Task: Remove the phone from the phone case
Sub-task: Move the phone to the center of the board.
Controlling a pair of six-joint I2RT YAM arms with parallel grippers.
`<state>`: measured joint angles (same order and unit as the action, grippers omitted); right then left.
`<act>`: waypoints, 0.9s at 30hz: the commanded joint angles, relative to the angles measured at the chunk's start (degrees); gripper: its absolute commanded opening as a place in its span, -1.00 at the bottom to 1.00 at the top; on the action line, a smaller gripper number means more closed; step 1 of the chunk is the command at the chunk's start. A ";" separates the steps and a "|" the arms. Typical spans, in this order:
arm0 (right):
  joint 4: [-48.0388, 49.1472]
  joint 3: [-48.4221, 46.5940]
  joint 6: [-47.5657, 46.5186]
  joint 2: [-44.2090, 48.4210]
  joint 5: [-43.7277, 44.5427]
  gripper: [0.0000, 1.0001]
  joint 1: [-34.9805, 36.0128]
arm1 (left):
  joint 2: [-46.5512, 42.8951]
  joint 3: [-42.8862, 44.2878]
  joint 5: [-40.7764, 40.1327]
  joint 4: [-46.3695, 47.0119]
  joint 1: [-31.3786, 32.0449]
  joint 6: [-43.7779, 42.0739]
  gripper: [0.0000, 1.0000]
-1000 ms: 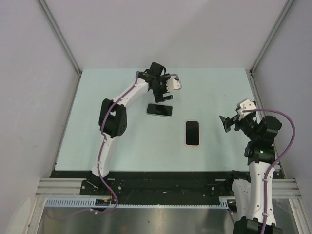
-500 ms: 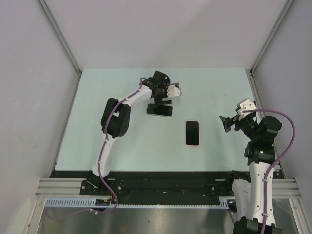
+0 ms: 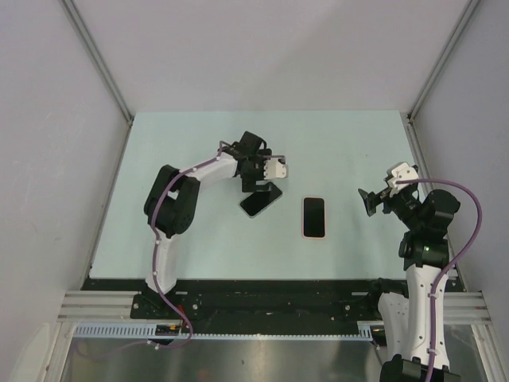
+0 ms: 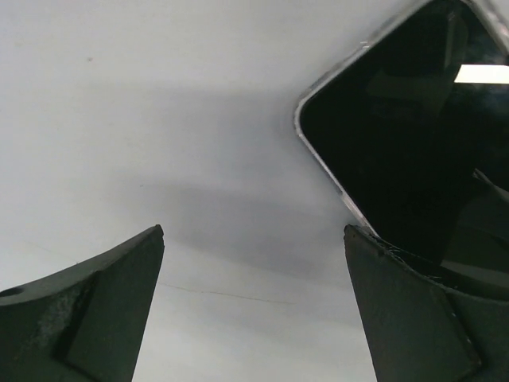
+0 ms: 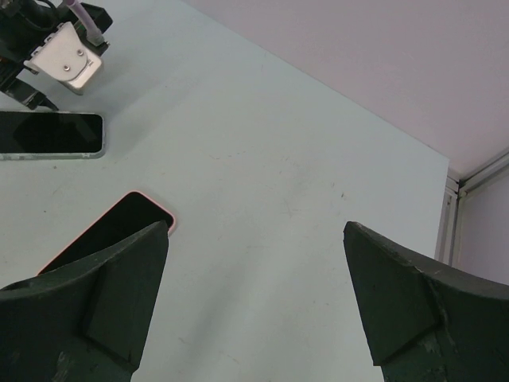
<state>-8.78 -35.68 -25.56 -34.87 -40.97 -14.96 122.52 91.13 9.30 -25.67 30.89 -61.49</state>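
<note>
Our left gripper (image 3: 256, 185) hangs over the far end of the phone (image 3: 261, 201), a dark slab with a silvery rim lying flat and askew near the middle of the pale green surface (image 3: 358, 143). Its fingers (image 4: 95, 302) stand wide apart, one meeting the phone's edge in the wrist view. Just right of the phone lies a second dark slab with a pink rim (image 3: 315, 216); we cannot tell whether it is a bare case. Our right gripper (image 3: 368, 201) is held off to the right, well apart from both, fingers (image 5: 103, 294) spread wide and holding nothing.
</note>
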 commanded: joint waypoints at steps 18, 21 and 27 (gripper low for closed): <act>0.95 -0.35 0.25 1.65 -0.07 0.92 -0.51 | -11.51 -2.26 7.21 -2.80 4.79 22.46 1.00; 0.95 -0.35 0.07 1.65 0.10 0.92 -0.07 | -12.92 -6.14 7.92 -4.03 6.02 25.01 1.00; 0.95 -0.27 0.25 1.91 0.10 0.92 0.02 | -9.86 -8.17 12.23 -7.72 7.69 29.93 0.99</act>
<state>-8.75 -35.68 -25.54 -33.71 -41.01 -15.33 111.63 83.83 16.58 -29.82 37.54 -37.30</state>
